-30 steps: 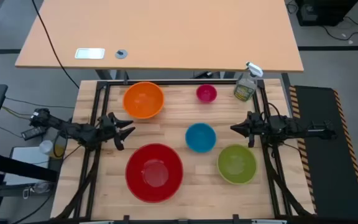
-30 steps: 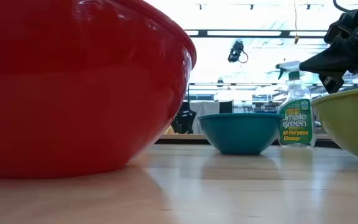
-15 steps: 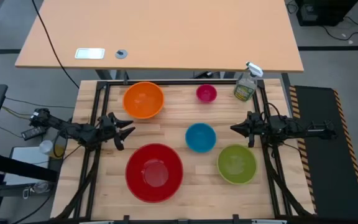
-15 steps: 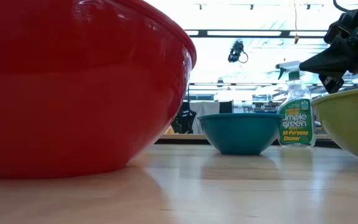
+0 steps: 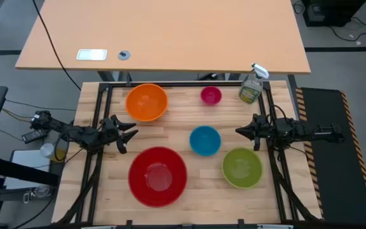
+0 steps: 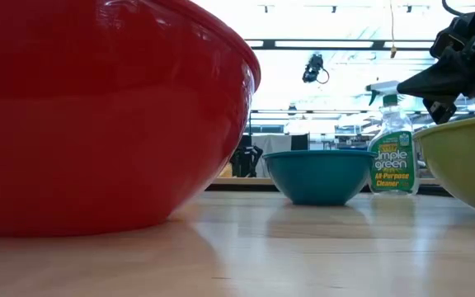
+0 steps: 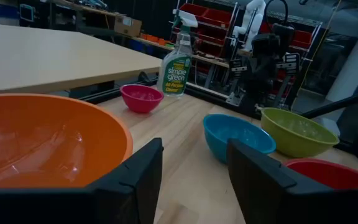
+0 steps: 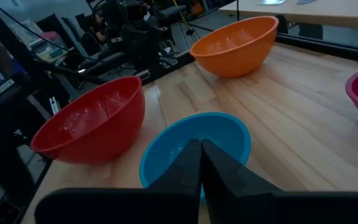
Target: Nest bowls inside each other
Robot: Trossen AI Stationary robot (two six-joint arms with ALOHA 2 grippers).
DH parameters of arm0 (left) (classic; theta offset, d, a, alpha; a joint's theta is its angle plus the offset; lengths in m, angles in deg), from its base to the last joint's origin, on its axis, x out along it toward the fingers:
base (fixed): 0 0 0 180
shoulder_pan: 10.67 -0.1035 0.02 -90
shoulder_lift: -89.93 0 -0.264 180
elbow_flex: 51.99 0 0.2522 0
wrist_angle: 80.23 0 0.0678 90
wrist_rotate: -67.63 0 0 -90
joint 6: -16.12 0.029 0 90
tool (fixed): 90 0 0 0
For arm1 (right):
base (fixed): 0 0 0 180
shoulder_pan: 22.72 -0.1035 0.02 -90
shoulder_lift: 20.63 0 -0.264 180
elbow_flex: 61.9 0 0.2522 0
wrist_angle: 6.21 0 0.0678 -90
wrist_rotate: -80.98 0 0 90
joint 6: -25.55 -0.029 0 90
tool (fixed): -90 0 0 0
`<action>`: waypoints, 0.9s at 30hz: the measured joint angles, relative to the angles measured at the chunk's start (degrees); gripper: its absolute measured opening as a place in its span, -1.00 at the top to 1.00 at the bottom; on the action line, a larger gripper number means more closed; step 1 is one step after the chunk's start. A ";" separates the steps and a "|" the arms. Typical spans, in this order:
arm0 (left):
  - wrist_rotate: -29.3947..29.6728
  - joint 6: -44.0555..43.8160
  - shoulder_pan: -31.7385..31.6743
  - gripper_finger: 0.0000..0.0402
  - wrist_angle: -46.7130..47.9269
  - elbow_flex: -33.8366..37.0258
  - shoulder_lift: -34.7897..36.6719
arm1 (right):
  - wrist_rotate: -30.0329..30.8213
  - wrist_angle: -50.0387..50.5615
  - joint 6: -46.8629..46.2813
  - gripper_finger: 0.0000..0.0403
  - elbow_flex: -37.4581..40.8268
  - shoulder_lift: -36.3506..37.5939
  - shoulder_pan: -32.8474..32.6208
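Observation:
Five bowls stand apart, each upright on its base on the wooden table (image 5: 176,124): the red bowl (image 5: 157,176) near the front, the orange bowl (image 5: 147,102) at the far left, the small pink bowl (image 5: 211,95) at the far middle, the blue bowl (image 5: 205,140) in the middle, the green bowl (image 5: 242,167) at the front right. My left gripper (image 5: 131,131) hovers at the left edge between the orange and red bowls, fingers (image 7: 138,177) a little apart with nothing between them. My right gripper (image 5: 239,131) hovers at the right edge, shut and holding nothing, pointing at the blue bowl (image 8: 194,146).
A clear spray bottle (image 5: 251,89) with a green label stands at the far right corner. A black frame rail (image 5: 170,84) runs along the table's far edge, with a larger tan desk (image 5: 170,32) behind it. Bare wood lies between the bowls.

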 joint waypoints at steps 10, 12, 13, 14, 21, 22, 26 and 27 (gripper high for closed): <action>-0.01 0.00 0.01 0.10 0.00 0.00 -0.02 | 0.00 0.00 0.00 0.92 0.00 0.01 -0.01; -0.01 0.00 0.01 0.10 0.00 0.01 -0.01 | -0.01 0.00 -0.01 0.92 -0.01 0.00 0.01; 0.00 0.00 0.01 0.10 0.00 0.02 0.00 | 0.01 0.00 -0.01 0.92 0.00 0.01 0.01; 0.00 0.00 0.01 0.10 0.00 0.00 0.00 | 0.00 0.00 0.00 0.92 -0.01 0.01 0.00; 0.00 0.00 0.01 0.10 0.00 0.01 -0.01 | 0.01 0.00 -0.01 0.92 -0.02 0.01 0.01; -0.01 -0.01 0.01 0.10 0.00 0.00 -0.01 | 0.01 0.00 0.00 0.92 -0.02 0.01 0.00; 0.60 1.48 -0.23 0.10 -0.61 0.03 -0.03 | 0.01 0.00 -0.01 0.92 -0.02 0.01 0.01; 2.33 4.49 -0.73 0.10 -1.98 0.07 -0.17 | -0.01 0.00 0.01 0.92 -0.02 -0.01 0.00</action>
